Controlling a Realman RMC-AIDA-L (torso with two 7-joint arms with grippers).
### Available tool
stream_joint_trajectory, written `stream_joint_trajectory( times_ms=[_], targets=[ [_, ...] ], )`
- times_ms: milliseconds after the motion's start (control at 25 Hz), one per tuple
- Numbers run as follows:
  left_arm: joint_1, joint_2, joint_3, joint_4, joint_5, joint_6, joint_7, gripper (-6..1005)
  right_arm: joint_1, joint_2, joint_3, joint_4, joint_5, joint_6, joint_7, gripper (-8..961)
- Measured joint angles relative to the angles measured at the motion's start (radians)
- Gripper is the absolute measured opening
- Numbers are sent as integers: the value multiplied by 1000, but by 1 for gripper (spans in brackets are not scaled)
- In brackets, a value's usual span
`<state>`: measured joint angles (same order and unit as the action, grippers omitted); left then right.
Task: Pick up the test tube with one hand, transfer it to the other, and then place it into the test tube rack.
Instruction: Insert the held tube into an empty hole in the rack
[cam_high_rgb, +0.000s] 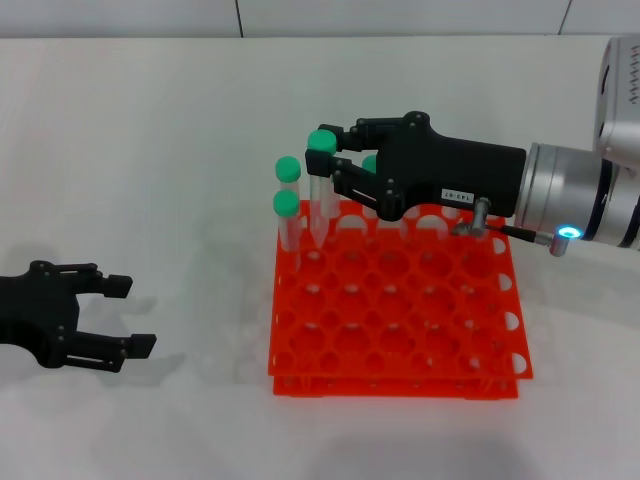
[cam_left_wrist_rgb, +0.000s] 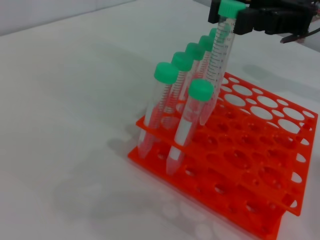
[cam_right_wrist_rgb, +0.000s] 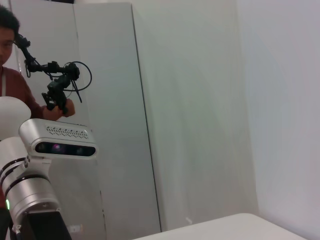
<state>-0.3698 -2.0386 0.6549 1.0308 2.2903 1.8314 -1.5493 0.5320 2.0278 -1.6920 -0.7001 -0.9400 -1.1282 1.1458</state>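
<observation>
A: Looking at the rack (cam_high_rgb: 400, 310) as the landmark, the likeliest slip is at the hole. The test tube (cam_high_rgb: 320, 195) hangs with its pointed tip right at the rack's top tier, near the far left corner, and it leans a little. If the tip lands on the plastic between holes rather than in one, pushing down could tilt it or shove the whole rack along the bench (cam_high_rgb: 150, 150).

B: And the neighbours?

A: Other green-capped tubes (cam_left_wrist_rgb: 166, 105) stand tilted in holes just beside it at that same corner. The right gripper (cam_high_rgb: 330, 160) comes in over the rack's far edge, so its fingers or the held tube's cap could knock one of them. I'd judge a release before the tube is well seated would let it topple across the grid.

B: How are the jaws?

A: The right jaws are pinched on the test tube just under its cap, narrow as the tube itself. The left gripper (cam_high_rgb: 125, 315) sits low, well off the rack's left side, jaws spread and holding nothing.
</observation>
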Motion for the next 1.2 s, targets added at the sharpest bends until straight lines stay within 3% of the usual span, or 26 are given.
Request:
stream_joint_trajectory(
  times_ms=[1200],
  targets=[
    [0, -11, 2, 1, -10, 14, -1, 884, -30, -2, 8, 3, 24, -36, -12, 263]
  ],
)
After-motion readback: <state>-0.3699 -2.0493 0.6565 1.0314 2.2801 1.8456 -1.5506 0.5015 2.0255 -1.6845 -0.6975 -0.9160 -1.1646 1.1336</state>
